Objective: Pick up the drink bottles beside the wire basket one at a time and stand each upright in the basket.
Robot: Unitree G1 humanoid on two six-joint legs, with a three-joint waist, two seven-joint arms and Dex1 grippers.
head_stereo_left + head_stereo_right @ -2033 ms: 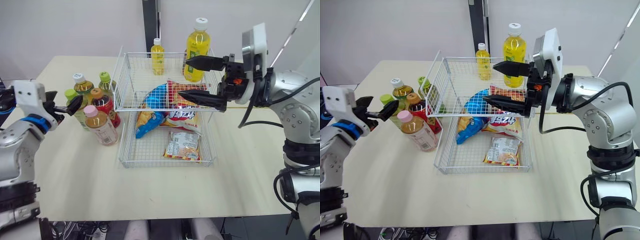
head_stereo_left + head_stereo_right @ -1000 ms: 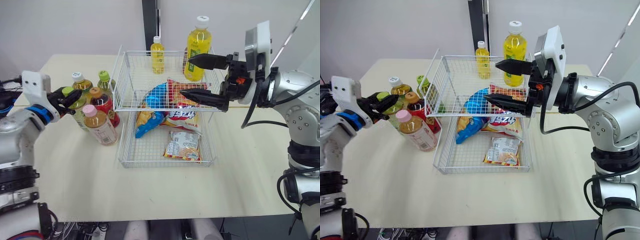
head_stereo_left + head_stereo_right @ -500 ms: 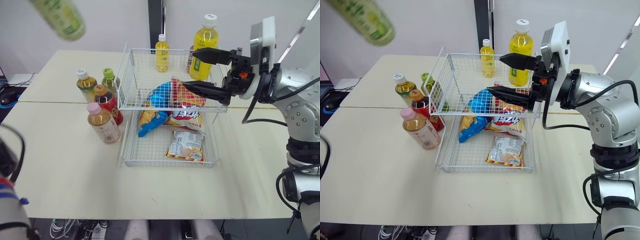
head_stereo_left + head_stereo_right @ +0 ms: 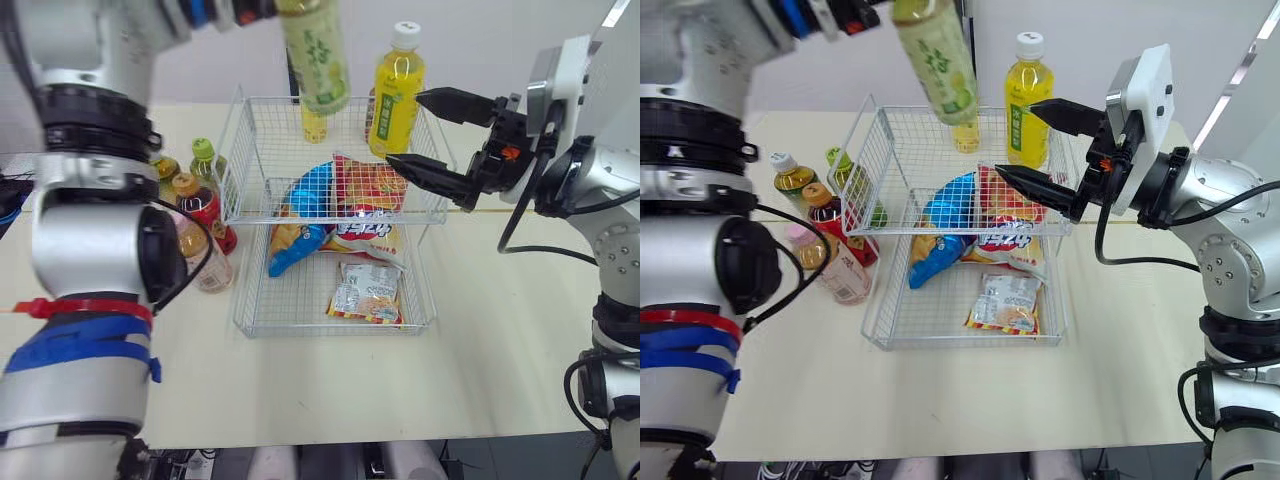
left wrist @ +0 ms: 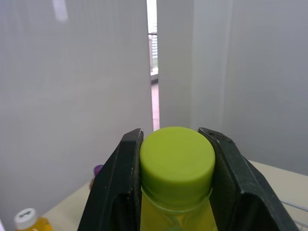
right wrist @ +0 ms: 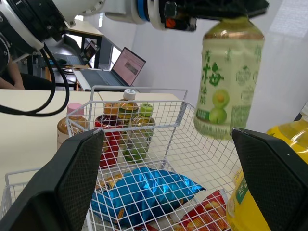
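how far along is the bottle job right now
Done: unclear; two yellow bottles stand at the back of the wire basket, inside or behind I cannot tell. In hand: the left end effector grips a green bottle by its cap, above the upper tier. Left: four bottles beside the basket; the right end effector is open.

green tea bottle [image 4: 314, 55]: slightly blurred, cap cut off by top edge | small yellow bottle [image 4: 316, 128]: mostly hidden behind it | pink-capped bottle [image 4: 212, 272]: cap and side hidden behind left arm | large yellow bottle [image 6: 296, 137]: cut off at right wrist view's edge
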